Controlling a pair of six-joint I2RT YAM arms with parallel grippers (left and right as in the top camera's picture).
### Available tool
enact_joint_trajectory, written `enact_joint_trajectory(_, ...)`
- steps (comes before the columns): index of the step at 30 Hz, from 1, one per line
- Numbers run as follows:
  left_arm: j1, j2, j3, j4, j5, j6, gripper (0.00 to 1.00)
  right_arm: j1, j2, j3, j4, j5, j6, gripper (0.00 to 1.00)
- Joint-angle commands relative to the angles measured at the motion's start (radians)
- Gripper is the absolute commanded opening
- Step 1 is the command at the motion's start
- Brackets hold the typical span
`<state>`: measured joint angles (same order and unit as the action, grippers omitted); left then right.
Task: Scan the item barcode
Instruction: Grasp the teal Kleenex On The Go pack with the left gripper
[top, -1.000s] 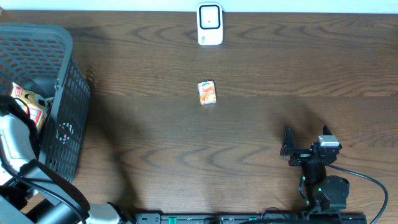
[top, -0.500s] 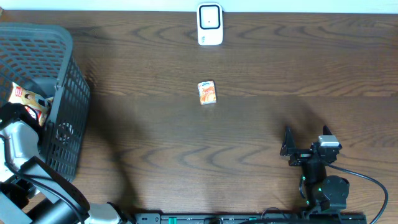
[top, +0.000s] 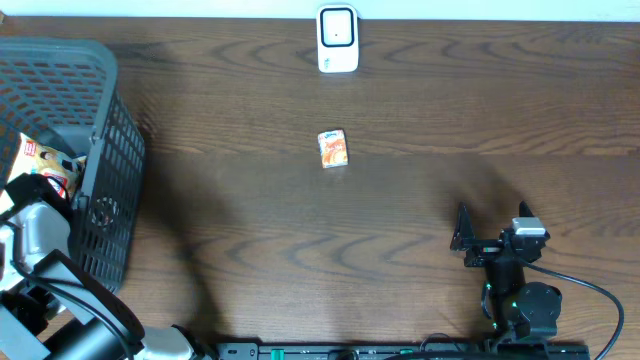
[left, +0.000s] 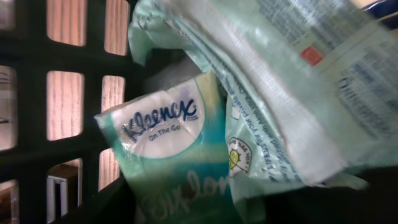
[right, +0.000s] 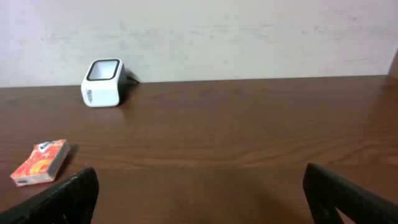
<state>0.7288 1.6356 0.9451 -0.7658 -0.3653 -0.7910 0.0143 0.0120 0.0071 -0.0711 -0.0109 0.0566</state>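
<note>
My left arm (top: 38, 232) reaches into the dark mesh basket (top: 105, 150) at the table's left edge. Its wrist view is filled by a green Kleenex tissue pack (left: 163, 140), very close and lying against the basket wall (left: 34, 93). A pale green printed packet (left: 280, 81) lies over the pack. The left fingers show dark at the bottom of the left wrist view. A small orange pack (top: 333, 148) lies mid-table, also in the right wrist view (right: 41, 162). The white scanner (top: 338, 40) stands at the far edge (right: 104, 82). My right gripper (right: 208, 205) rests open near the front right (top: 492, 222).
A red and white packet (top: 45, 162) sits in the basket beside my left arm. The basket's tall mesh walls surround the left wrist. A black cable (top: 590, 290) trails from the right arm's base near the front edge.
My left wrist has moved lower inside the basket. The right arm has not moved.
</note>
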Motion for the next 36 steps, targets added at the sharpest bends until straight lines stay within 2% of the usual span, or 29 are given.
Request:
enact_joint_trajectory(1, 0.001, 0.009, -0.034, 0.012, -0.014, -0.003, 0.53, -0.006, -0.005, -0.002, -0.004, 0.002, 0.002, 0.99)
enact_joint_trajectory(8, 0.001, 0.006, -0.025, 0.021, -0.013, 0.031, 0.15, -0.006, -0.005, -0.002, -0.004, 0.002, 0.002, 0.99)
enact_joint_trajectory(10, 0.001, -0.003, -0.008, 0.008, -0.012, 0.031, 0.08, -0.006, -0.005, -0.002, -0.004, 0.002, 0.002, 0.99)
enact_joint_trajectory(16, 0.001, -0.097, 0.116, -0.080, 0.008, 0.031, 0.08, -0.006, -0.005, -0.002, -0.004, 0.002, 0.002, 0.99)
enact_joint_trajectory(21, 0.001, -0.234, 0.214, -0.107, 0.189, 0.031, 0.07, -0.006, -0.005, -0.002, -0.004, 0.002, 0.002, 0.99)
enact_joint_trajectory(25, 0.001, -0.365, 0.231, -0.050, 0.345, 0.031, 0.07, -0.006, -0.005, -0.002, -0.004, 0.002, 0.002, 0.99)
enact_joint_trajectory(32, 0.000, -0.546, 0.231, 0.039, 0.459, 0.030, 0.07, -0.006, -0.005, -0.002, -0.004, 0.002, 0.002, 0.99)
enact_joint_trajectory(36, -0.011, -0.603, 0.231, 0.117, 0.635, 0.031, 0.07, -0.006, -0.005, -0.002, -0.004, 0.002, 0.002, 0.99)
